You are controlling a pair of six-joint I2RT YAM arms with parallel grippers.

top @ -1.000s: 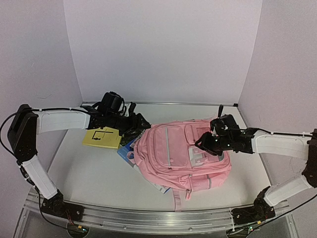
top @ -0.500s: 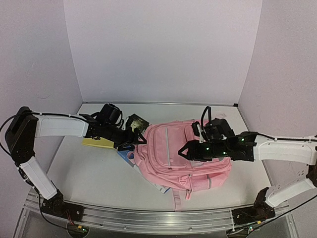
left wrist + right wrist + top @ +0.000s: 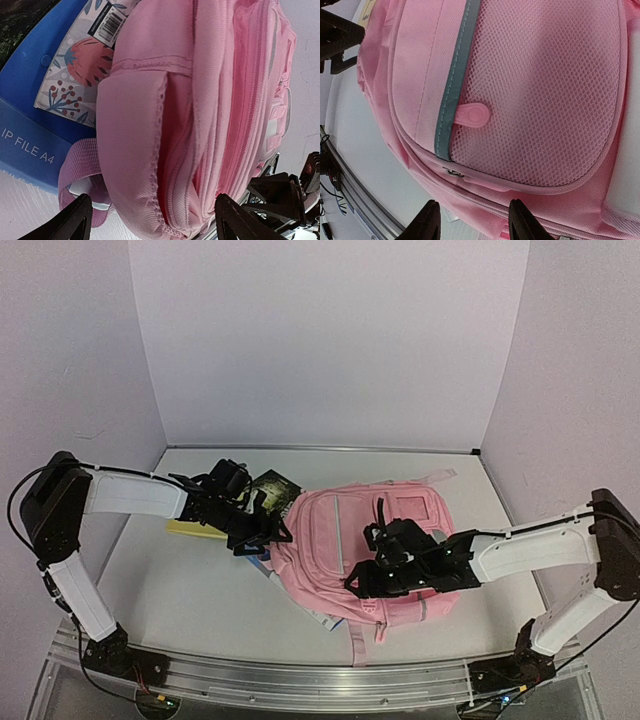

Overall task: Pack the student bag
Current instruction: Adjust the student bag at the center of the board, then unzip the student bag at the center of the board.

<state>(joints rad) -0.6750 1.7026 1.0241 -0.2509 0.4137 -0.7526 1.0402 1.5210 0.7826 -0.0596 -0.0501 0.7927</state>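
Spread left jaws face the left end of the student bag (image 3: 335,530); spread right jaws hover over its front pocket (image 3: 540,90).

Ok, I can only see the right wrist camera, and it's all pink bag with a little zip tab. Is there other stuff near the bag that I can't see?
Observer: Yes. A blue A4 file lies partly under the student bag, on the side toward the left arm.
Operator: Is anything on the file?
Observer: A notebook with a strawberry cover lies on it, with one end tucked under the bag.
Operator: And where's the other arm?
Observer: The left fingers hover at that same side of the bag, spread wide and holding nothing.
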